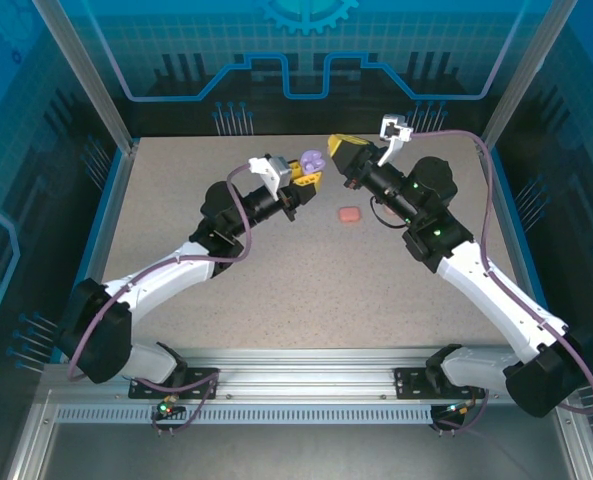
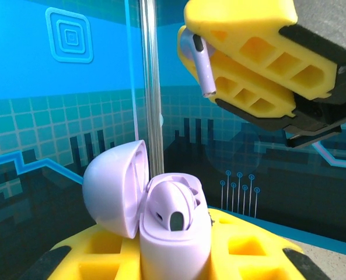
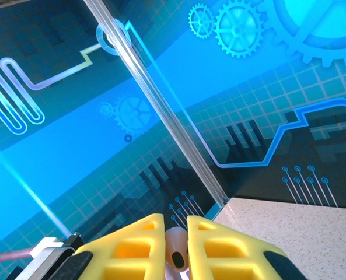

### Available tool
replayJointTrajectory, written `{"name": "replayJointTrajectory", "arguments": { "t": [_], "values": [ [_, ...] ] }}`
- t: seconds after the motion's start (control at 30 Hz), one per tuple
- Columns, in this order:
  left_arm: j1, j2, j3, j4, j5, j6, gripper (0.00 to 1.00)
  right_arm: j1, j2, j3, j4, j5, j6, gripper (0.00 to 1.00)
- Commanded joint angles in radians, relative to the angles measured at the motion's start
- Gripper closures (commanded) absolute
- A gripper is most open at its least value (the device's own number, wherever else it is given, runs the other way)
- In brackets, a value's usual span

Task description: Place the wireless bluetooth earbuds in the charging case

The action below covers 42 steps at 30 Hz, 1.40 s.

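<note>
The lavender charging case (image 2: 173, 245) stands upright with its lid (image 2: 111, 189) swung open to the left, and my left gripper (image 2: 175, 259) is shut on its base. One lavender earbud (image 2: 173, 204) sits in the case. Above and to the right of it, my right gripper (image 3: 175, 233) is shut on a second lavender earbud (image 2: 201, 61), stem pointing down, head between the yellow fingers (image 2: 248, 52). From above, the left gripper (image 1: 306, 178) holds the case (image 1: 313, 160) off the table at the back centre. The right gripper (image 1: 344, 150) is just to its right.
A closed coral-red case (image 1: 349, 214) lies on the speckled table (image 1: 306, 290) below the two grippers. Printed blue, teal and black panels on aluminium posts (image 1: 116, 110) wall the table on the back and sides. Open tabletop lies in front, between the arms.
</note>
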Motion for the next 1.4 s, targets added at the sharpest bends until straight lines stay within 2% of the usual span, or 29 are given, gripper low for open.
{"name": "replayJointTrajectory", "arguments": {
  "t": [0.0, 1.1, 1.37],
  "values": [
    [-0.012, 0.009, 0.044, 0.029, 0.017, 0.027, 1.00, 0.016, 0.013, -0.009, 0.046, -0.010, 0.012, 0.87],
    [-0.013, -0.013, 0.057, -0.022, -0.015, 0.043, 1.00, 0.037, 0.026, -0.059, 0.019, 0.005, 0.005, 0.89],
    [-0.013, -0.016, 0.065, -0.042, -0.029, 0.044, 1.00, 0.036, 0.017, -0.068, -0.017, -0.034, -0.028, 0.89]
  ]
}}
